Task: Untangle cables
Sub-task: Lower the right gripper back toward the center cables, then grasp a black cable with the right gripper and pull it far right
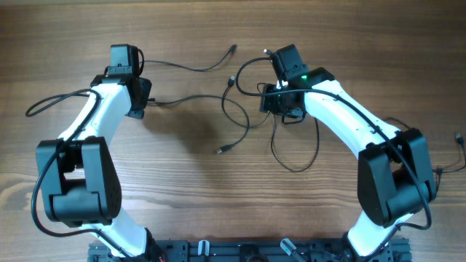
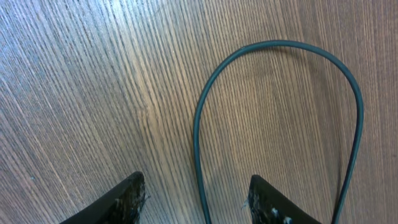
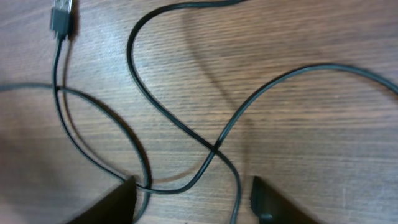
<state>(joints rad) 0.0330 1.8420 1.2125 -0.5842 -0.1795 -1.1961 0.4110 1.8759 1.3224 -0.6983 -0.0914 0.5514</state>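
Note:
Several thin black cables (image 1: 195,97) lie tangled across the middle of the wooden table. One plug end (image 1: 220,150) lies in front of the tangle and another (image 1: 231,49) behind it. My left gripper (image 1: 142,98) is low over the left end of one cord. In the left wrist view it (image 2: 198,193) is open, with a cable loop (image 2: 280,42) running up from between the untouching fingers. My right gripper (image 1: 280,102) hangs over the tangle's right side. It (image 3: 193,196) stands open over a cable crossing (image 3: 216,148). One cord touches the left finger (image 3: 124,199). A plug (image 3: 62,15) lies far left in the right wrist view.
A thicker black arm cable (image 1: 44,105) trails off to the left of the left arm. Another cord end (image 1: 459,137) lies at the far right edge. A wide cable loop (image 1: 295,167) reaches toward the front. Both arm bases stand at the near edge.

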